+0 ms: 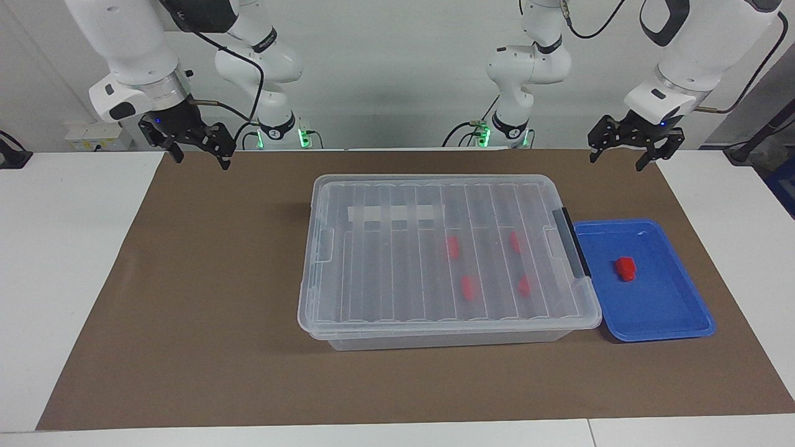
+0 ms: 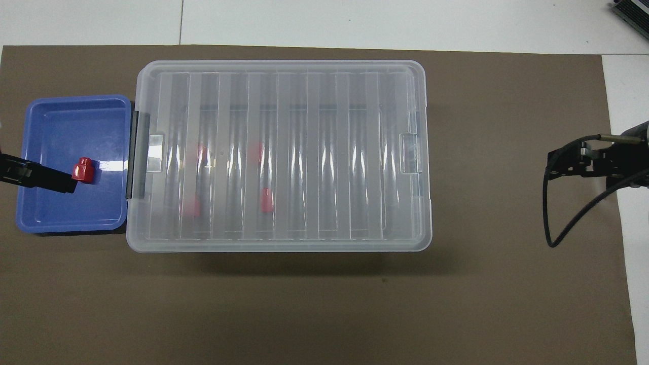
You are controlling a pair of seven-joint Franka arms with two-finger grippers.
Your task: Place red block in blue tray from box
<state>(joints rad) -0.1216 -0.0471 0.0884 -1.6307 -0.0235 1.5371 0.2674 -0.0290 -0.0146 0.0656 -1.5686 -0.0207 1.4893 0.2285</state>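
One block (image 1: 625,268) lies in the tray (image 1: 683,323), touching the box (image 1: 372,323) at the left arm's end.
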